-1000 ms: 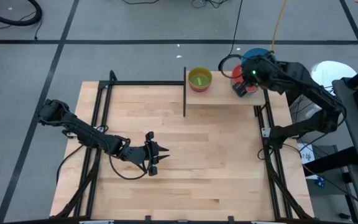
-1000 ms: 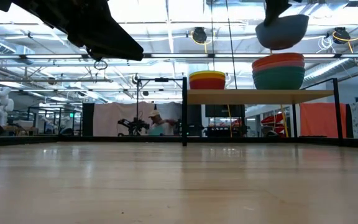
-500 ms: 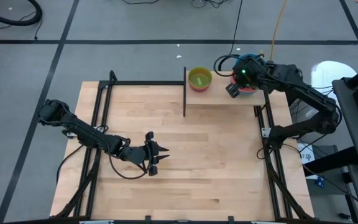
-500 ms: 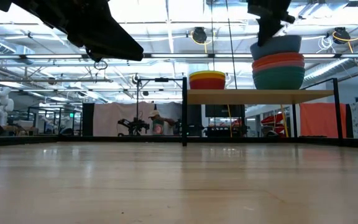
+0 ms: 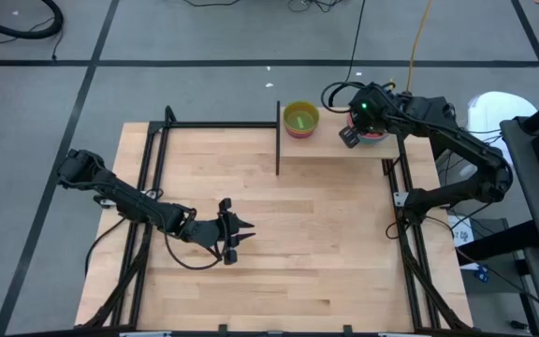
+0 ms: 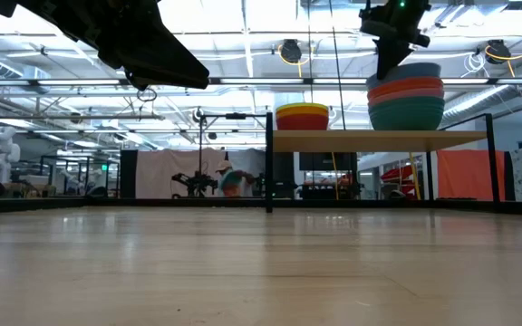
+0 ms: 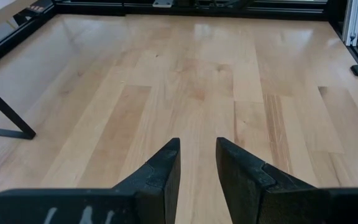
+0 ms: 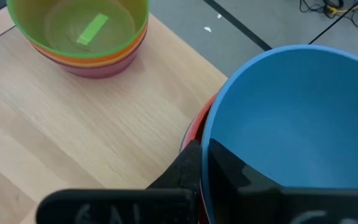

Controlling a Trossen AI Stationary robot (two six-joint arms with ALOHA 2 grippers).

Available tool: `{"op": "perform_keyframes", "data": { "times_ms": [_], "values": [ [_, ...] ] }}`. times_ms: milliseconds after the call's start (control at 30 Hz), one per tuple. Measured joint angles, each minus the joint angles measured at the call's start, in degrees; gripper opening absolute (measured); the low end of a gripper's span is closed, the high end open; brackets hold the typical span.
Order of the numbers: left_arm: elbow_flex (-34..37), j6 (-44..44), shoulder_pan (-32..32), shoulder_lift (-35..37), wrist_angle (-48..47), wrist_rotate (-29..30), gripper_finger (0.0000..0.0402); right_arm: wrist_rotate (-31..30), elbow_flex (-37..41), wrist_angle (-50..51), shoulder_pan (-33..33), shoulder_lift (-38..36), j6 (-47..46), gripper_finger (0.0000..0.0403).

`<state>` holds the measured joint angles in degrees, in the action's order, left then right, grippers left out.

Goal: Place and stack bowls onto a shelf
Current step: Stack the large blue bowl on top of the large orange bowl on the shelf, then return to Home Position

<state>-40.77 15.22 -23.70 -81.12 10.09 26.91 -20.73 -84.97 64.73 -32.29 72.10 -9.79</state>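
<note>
My right gripper (image 8: 205, 149) is shut on a blue bowl (image 8: 297, 124). That bowl sits on top of a stack of red and teal bowls (image 6: 406, 104) on the shelf board (image 6: 379, 139). In the high view the arm hides most of this stack. A second stack with a lime green bowl (image 8: 79, 31) on top stands on the shelf next to the dark upright panel (image 5: 278, 140). My left gripper (image 7: 197, 144) waits open above the bare tabletop, near the table's left near part (image 5: 237, 234). My right gripper holds the blue bowl by its rim (image 8: 211, 134) on the side facing the lime green stack. One finger (image 8: 229, 168) is inside the bowl and one (image 8: 182, 168) is outside, coming from above and pointing down. The bowl sits upright, nested in the red bowl (image 8: 194, 127) below it.
The shelf stands at the table's far edge, right of the middle, raised above the pale-wood tabletop (image 5: 326, 243). Black frame rails (image 5: 148, 187) run along the table's left and right sides. Cables hang behind the shelf, and a person (image 6: 229, 181) shows far off in the room.
My right gripper has carried the blue bowl from above and beyond the stack toward the table's near edge and down. The bowl was lifted clear a second ago and now sits nested on top of the red and teal stack. The gripper has kept its hold.
</note>
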Motion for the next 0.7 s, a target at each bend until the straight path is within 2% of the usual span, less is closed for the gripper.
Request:
{"op": "perform_keyframes", "data": {
  "times_ms": [133,700],
  "values": [
    [0.0,0.0,0.0,0.0,-0.02,0.0,0.0106,-0.19,0.53,-0.28,-0.14,0.0,-0.38,0.0013],
    [0.0,-0.31,0.0,0.0,-0.02,0.01,0.0106,-0.22,0.59,-2.9,-1.49,-1.41,0.11,0.0094]
  ]
}}
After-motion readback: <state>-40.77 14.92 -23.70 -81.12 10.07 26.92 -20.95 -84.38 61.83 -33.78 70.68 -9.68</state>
